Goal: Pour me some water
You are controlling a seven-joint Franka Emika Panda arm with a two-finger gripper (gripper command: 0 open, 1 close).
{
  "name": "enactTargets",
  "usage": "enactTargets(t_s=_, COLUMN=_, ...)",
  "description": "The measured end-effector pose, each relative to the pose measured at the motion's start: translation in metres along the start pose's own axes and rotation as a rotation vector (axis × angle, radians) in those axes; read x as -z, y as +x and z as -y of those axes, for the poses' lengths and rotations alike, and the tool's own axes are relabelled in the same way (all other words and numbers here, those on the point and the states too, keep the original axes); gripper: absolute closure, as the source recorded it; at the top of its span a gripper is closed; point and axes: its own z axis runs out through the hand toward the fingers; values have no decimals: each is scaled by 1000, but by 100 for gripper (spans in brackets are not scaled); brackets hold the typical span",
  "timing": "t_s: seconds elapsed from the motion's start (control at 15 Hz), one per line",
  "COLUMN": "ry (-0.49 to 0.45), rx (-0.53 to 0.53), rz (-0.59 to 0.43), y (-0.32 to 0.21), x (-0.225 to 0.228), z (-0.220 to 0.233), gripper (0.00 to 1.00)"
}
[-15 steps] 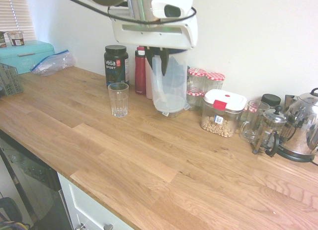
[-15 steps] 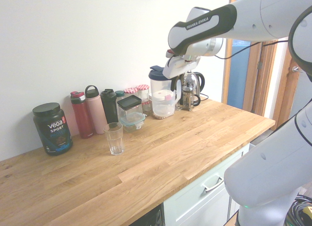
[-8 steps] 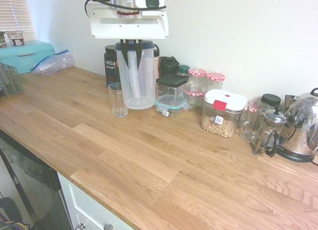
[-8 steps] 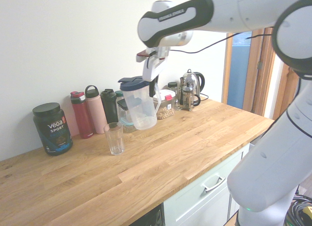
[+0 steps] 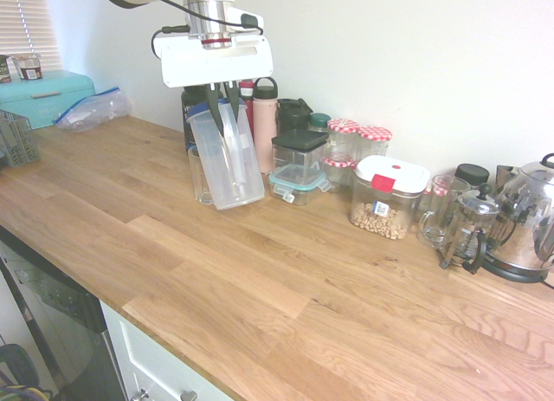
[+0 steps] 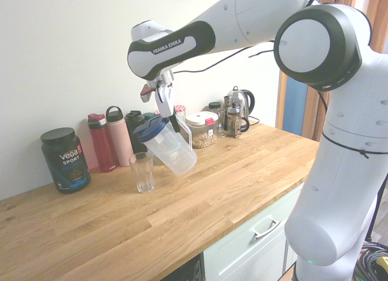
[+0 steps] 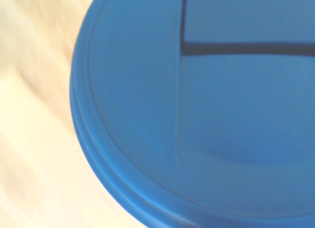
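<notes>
In the second exterior view, a black tub (image 6: 65, 158) stands at the left by the wall, then 1 empty glass (image 6: 142, 172) on the wooden counter (image 6: 230, 172). Just right of it the clear pitcher (image 6: 170, 148), blue lid (image 7: 197, 114) tipped toward the glass, hangs off the counter, the gripper (image 6: 165, 108) clamped on its handle.

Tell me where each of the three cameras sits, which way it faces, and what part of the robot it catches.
First exterior view: raised off the counter's front, facing the back wall; shows the gripper holding the tilted pitcher in front of the drinking glass.
Second exterior view: from the opposite side, along the wooden counter; shows the whole white arm, the pitcher leaning over the glass.
Wrist view: looks down, close up, on the pitcher's blue lid; no robot parts show.
Both exterior views share pitcher, glass, Vega tub.
</notes>
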Motion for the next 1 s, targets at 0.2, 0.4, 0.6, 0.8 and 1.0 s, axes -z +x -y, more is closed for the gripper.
enactTargets(t_s=0.2, ry=-142, rx=114, rz=32, y=3, x=4, z=22, gripper=100)
enactTargets(t_s=0.4, ry=-230, rx=174, rz=42, y=11, x=-4, z=54, gripper=100)
enactTargets(t_s=0.6, ry=-282, rx=170, rz=60, y=24, x=-13, z=66, gripper=100)
enactTargets(t_s=0.8, ry=-292, rx=157, rz=73, y=32, x=-11, z=65, gripper=100)
enactTargets(t_s=1.0, ry=-299, rx=154, rz=78, y=33, x=-11, z=64, gripper=100)
